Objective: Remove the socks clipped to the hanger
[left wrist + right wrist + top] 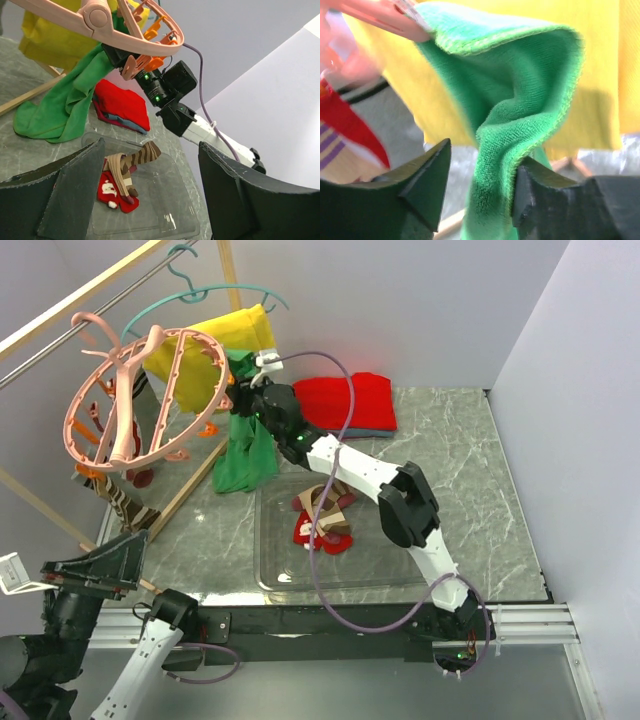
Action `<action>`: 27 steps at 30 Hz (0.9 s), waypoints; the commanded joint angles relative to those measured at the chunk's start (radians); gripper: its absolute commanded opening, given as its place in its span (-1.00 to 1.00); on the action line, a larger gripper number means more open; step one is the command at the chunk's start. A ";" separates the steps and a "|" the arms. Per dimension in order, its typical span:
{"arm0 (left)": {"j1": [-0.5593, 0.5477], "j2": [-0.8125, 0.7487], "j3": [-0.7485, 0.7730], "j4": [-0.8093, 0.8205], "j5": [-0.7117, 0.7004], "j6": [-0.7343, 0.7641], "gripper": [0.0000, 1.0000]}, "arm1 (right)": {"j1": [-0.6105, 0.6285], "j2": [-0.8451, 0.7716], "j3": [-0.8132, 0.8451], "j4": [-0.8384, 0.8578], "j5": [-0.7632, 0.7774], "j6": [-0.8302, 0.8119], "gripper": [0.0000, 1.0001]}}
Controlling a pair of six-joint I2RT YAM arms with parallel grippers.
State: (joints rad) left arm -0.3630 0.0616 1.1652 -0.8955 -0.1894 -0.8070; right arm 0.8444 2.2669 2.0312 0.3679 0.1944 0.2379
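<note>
The hanger (128, 405) is hanging from the metal rod (90, 288) at about 10 o'clock in the top view. It is tilting so that its ring is facing the camera. The ring's long axis is running from 8 o'clock to 2 o'clock, and the hook is pointing toward 11 o'clock. Striped socks (125, 502) are dangling from clips at the ring's 7 o'clock end, with their long axes slanting down to the right. A green cloth (245, 455) is hanging from a clip at the 3 o'clock end and draping onto the table.

Loose socks (325, 520) are lying crossed in the clear tray (270, 570) near the table's centre. The brown striped one is pointing toward 2 o'clock in the left wrist view.

The right arm is stretching from its base at 5 o'clock toward 10 o'clock, with its elbow bending over the tray. The right gripper (238, 400) is sitting at the ring's rim. In its own camera the claw is standing part-open around the green cloth (520, 125). The fold is touching the right-hand finger (530, 200) and a gap is showing at the other one.

The left arm is folding low at 7 o'clock. The left gripper (150, 150) is aiming up toward the hanger (107, 20), spreading wide and holding nothing.
</note>
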 commanded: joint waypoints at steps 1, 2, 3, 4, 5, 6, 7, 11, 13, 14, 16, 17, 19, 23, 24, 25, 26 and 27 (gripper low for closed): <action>0.006 0.055 0.016 0.014 0.050 -0.012 0.61 | 0.016 -0.144 -0.098 -0.068 -0.070 0.021 0.19; 0.006 0.058 0.019 0.012 0.051 -0.012 0.61 | 0.019 -0.159 -0.117 -0.087 -0.090 0.026 0.31; 0.006 0.060 0.019 0.010 0.051 -0.012 0.61 | 0.021 -0.191 -0.136 -0.104 -0.102 0.026 0.36; 0.006 0.060 0.021 0.013 0.051 -0.012 0.61 | 0.022 -0.210 -0.179 -0.131 -0.113 0.021 0.40; 0.006 0.058 0.022 0.015 0.050 -0.014 0.62 | 0.031 -0.245 -0.205 -0.139 -0.128 0.011 0.49; 0.006 0.058 0.022 0.017 0.050 -0.014 0.62 | 0.036 -0.268 -0.263 -0.148 -0.134 0.008 0.55; 0.007 0.058 0.022 0.020 0.050 -0.012 0.62 | 0.041 -0.289 -0.300 -0.147 -0.138 0.006 0.67; 0.006 0.061 0.040 0.017 0.038 -0.004 0.61 | 0.054 -0.412 -0.477 -0.110 -0.127 0.035 0.92; 0.006 0.063 0.048 0.017 0.030 0.002 0.61 | 0.061 -0.440 -0.558 -0.095 -0.134 0.044 0.98; 0.006 0.061 0.054 0.018 0.024 0.008 0.61 | 0.068 -0.454 -0.577 -0.093 -0.144 0.049 0.99; 0.006 0.060 0.059 0.014 -0.004 0.015 0.60 | 0.077 -0.464 -0.612 -0.098 -0.185 0.046 0.99; 0.006 0.060 0.059 0.010 -0.024 0.020 0.58 | 0.084 -0.474 -0.621 -0.096 -0.191 0.041 0.99; 0.007 0.064 0.057 -0.013 -0.088 0.017 0.56 | 0.100 -0.483 -0.647 -0.089 -0.241 0.038 0.99; 0.006 0.090 0.053 0.027 -0.052 0.043 0.44 | 0.117 -0.513 -0.678 -0.078 -0.297 0.073 0.99; 0.006 0.089 0.051 0.049 -0.033 0.051 0.44 | 0.120 -0.520 -0.690 -0.076 -0.305 0.081 0.99; 0.006 0.084 0.051 0.099 -0.021 0.054 0.45 | 0.124 -0.526 -0.697 -0.075 -0.314 0.087 0.99; 0.006 0.077 0.047 0.122 -0.028 0.049 0.47 | 0.127 -0.536 -0.704 -0.070 -0.337 0.098 0.99; 0.006 0.064 0.045 0.148 -0.038 0.045 0.47 | 0.128 -0.544 -0.726 -0.046 -0.349 0.103 0.99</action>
State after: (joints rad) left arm -0.3630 0.1181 1.2060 -0.8803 -0.2329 -0.7898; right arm 0.9592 1.8175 1.3388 0.2470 -0.0750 0.3023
